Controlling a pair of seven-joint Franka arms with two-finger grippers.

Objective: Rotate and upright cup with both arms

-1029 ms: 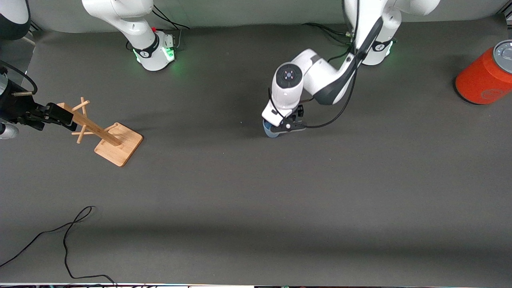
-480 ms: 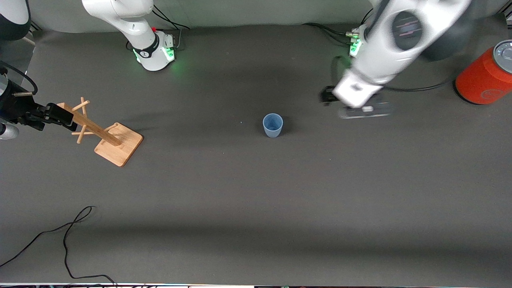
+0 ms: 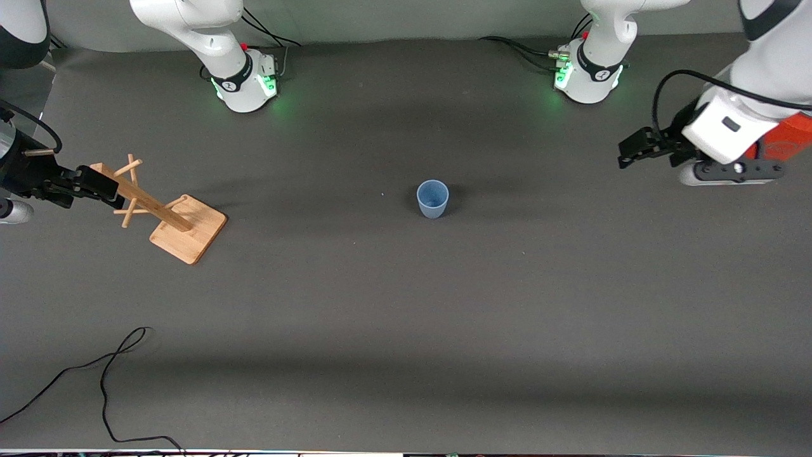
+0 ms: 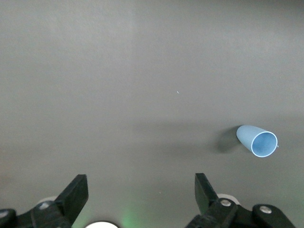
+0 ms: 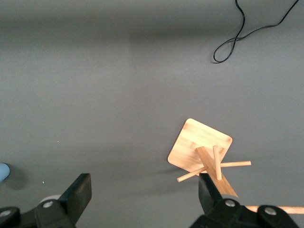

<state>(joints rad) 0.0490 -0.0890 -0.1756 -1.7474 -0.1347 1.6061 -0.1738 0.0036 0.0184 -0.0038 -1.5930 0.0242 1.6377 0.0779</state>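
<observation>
Front view: cup (image 3: 432,198) apart from left claw (image 3: 636,154)

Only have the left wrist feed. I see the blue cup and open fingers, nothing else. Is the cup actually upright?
Observer: Yes. In the front view the cup stands upright, mouth up, alone mid-table.
Operator: Where is the left gripper?
Observer: The left gripper is up in the air at the left arm's end of the table, by an orange can.
Operator: And the right one?
Observer: The right gripper is open, over a wooden peg rack at the right arm's end.
</observation>
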